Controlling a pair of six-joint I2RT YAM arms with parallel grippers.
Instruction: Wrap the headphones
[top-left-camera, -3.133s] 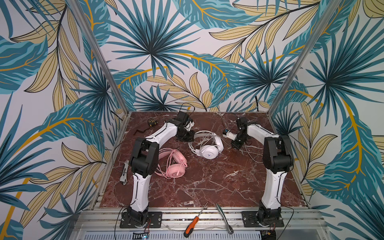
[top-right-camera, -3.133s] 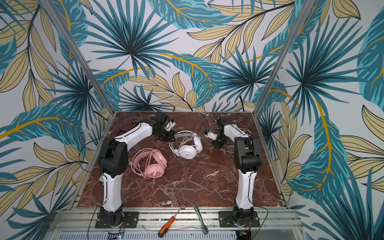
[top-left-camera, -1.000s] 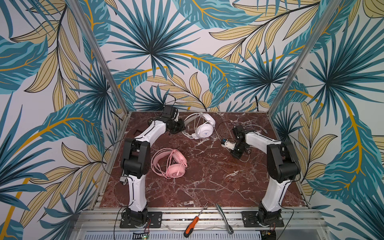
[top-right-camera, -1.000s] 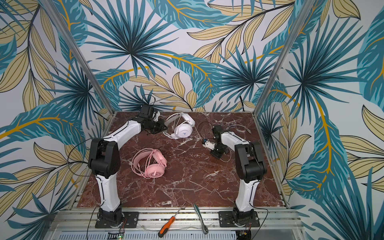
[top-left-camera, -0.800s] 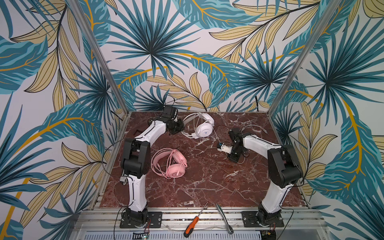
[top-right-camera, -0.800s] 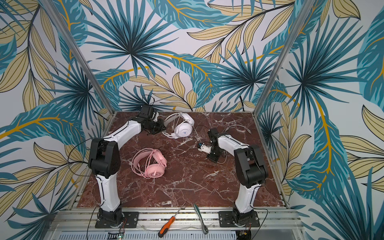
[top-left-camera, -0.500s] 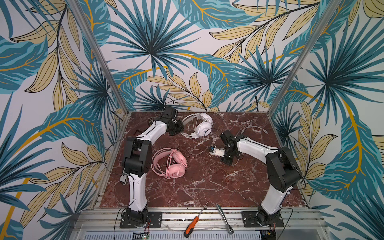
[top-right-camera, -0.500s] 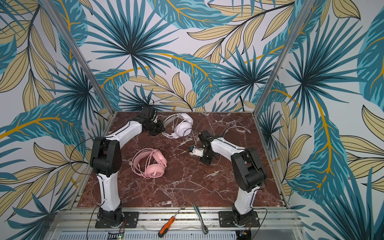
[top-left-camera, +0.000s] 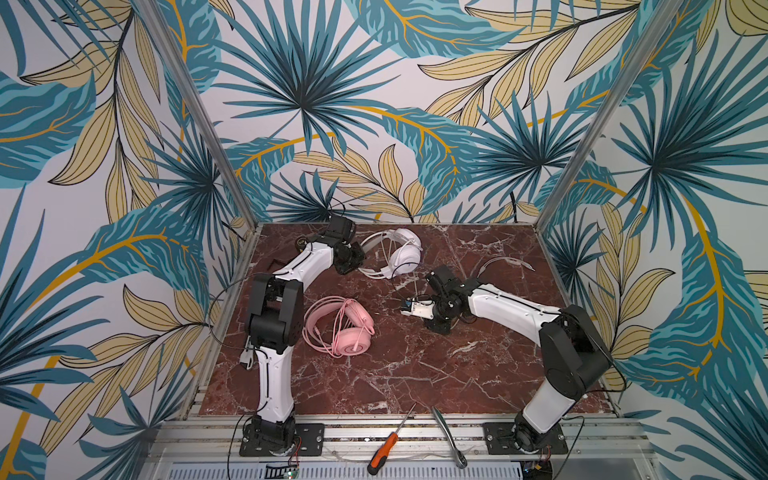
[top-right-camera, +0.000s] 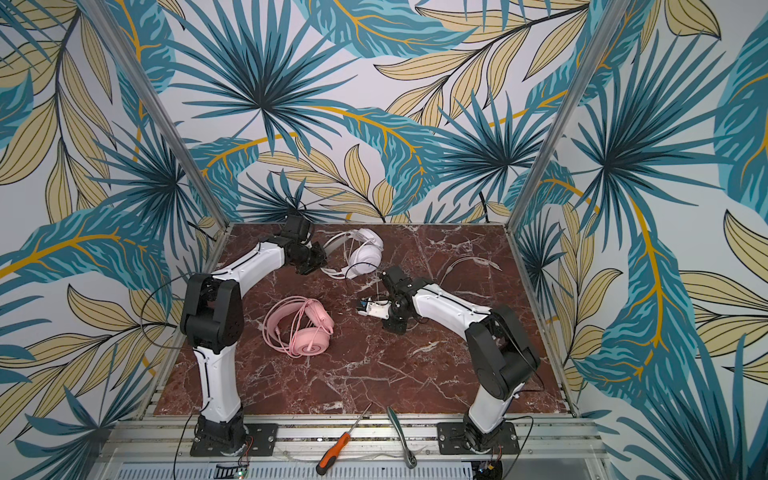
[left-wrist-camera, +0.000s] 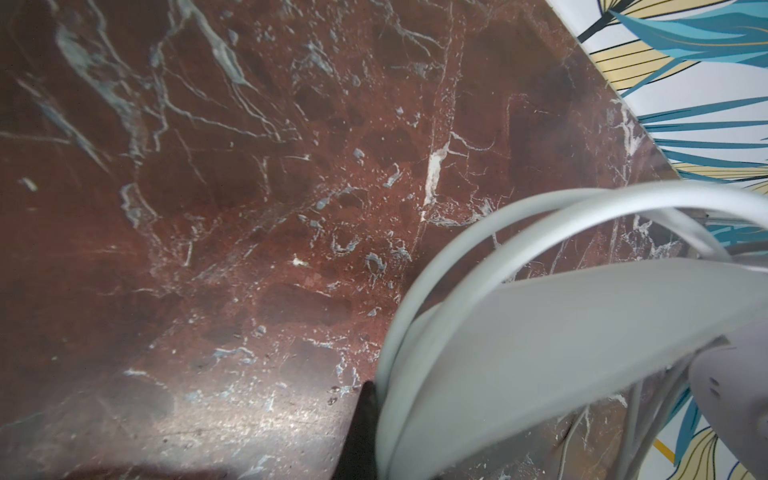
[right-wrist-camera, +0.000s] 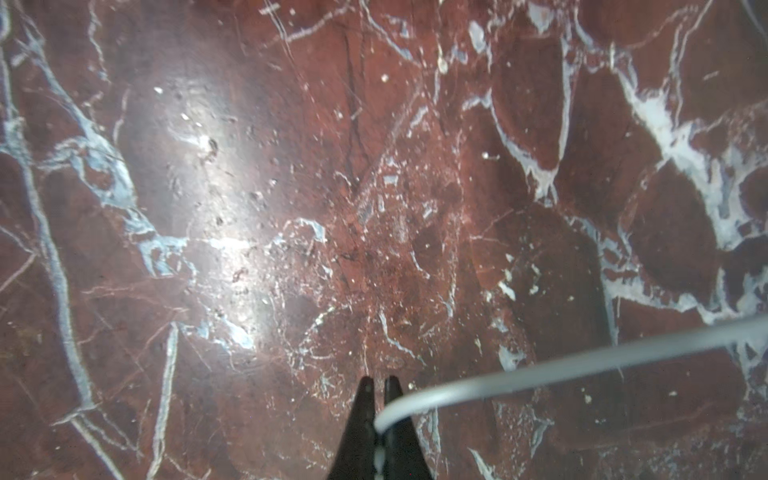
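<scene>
A red marble table (top-left-camera: 374, 374) fills the floor of a booth papered with palm leaves. Left of centre in both top views the pink headphones (top-left-camera: 349, 328) lie flat. The band arches toward the upper left, the cups sit toward the lower right, and the cord is looped loosely over them; this pair looks unattended.

Just above, at the upper middle, the left gripper (top-left-camera: 358, 258) is clamped on the headband of the white headphones (top-left-camera: 403, 253). It probably serves as an anchor so the set cannot slide or turn. The set's long axis runs left to right, with the band at the gripper and the cups on the right.

From the cups the white cable (right-wrist-camera: 582, 365) slants to the lower right, into the right gripper (right-wrist-camera: 376, 388), whose jaws are pinched narrowly on it. That grip likely keeps the cord drawn out, ready for winding round the set.
</scene>
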